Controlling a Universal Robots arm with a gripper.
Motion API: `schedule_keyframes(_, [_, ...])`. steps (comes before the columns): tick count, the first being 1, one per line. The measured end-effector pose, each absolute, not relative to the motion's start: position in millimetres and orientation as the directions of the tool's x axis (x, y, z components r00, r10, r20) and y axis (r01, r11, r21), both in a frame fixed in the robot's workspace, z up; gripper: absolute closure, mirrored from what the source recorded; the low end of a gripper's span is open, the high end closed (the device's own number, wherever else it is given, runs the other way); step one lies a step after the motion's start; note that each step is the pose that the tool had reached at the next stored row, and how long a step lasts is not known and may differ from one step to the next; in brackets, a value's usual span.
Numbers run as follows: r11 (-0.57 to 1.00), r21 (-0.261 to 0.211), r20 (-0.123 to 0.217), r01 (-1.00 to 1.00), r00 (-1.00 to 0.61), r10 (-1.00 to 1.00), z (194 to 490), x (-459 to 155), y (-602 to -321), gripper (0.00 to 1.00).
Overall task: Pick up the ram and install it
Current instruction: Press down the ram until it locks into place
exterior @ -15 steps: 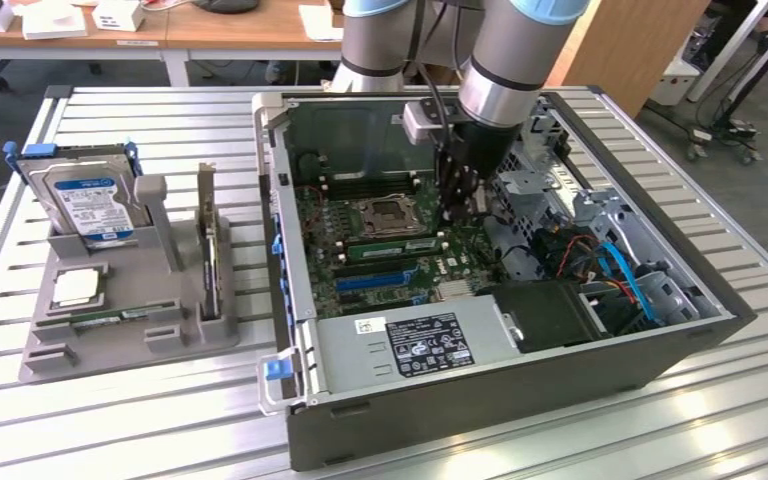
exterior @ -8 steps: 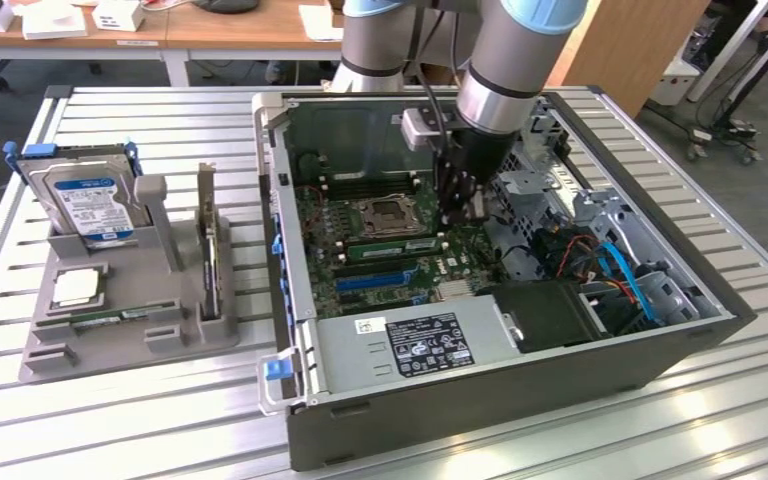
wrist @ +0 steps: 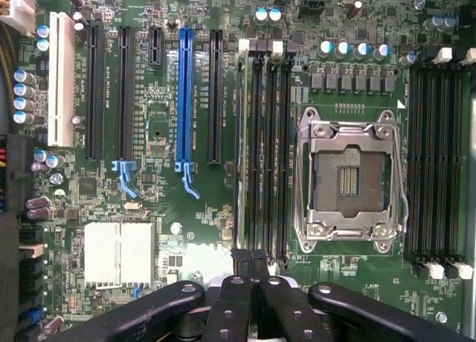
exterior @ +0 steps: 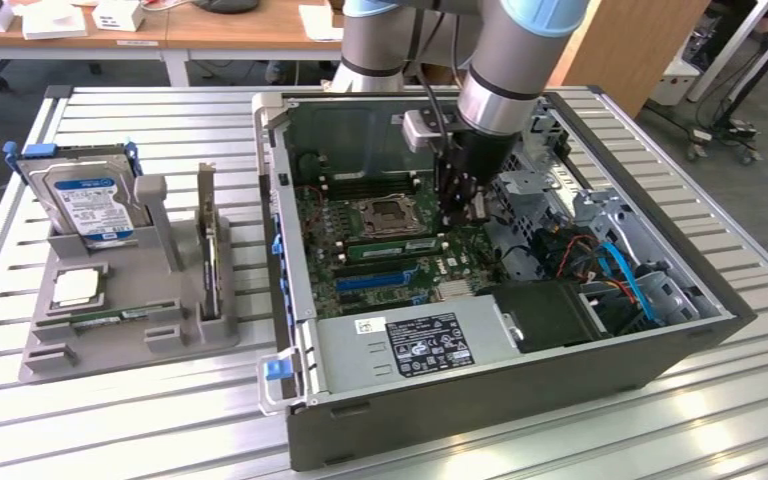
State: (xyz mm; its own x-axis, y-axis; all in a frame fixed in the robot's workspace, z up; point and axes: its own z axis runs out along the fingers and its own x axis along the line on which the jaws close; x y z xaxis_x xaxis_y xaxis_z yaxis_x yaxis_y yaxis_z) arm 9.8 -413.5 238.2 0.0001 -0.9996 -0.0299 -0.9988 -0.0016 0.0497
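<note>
The ram [exterior: 391, 246] stands on edge in a memory slot of the motherboard [exterior: 357, 265], directly under the gripper [exterior: 464, 218] and running off toward the exterior view's left of it. In the wrist view the ram [wrist: 242, 149] shows edge-on in the slot farthest from the processor socket [wrist: 349, 178], one end meeting the gripper [wrist: 251, 262]. The black fingers [wrist: 239, 282] are clenched together with nothing clasped between them; whether their tips press on the stick cannot be told.

Well off to the exterior view's left of the gripper, a gray holder [exterior: 131, 345] sits on the slatted table [exterior: 117, 430]. It carries a silver hard drive [exterior: 87, 205] with a blue label standing upright, and a tall expansion card [exterior: 207, 240] on edge beside it. The open computer case [exterior: 491, 400] surrounds the gripper. Inside lie the motherboard, the empty processor socket [exterior: 387, 214] just beside the ram, and a labeled power supply [exterior: 411, 345] nearer the camera.
</note>
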Motion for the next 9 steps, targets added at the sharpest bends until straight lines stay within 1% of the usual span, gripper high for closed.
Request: schedule_keyframes(9, [-0.002, 0.050, -0.030, -0.999, 0.000, -1.000, 234.3, 11.4, -413.5, 0.90])
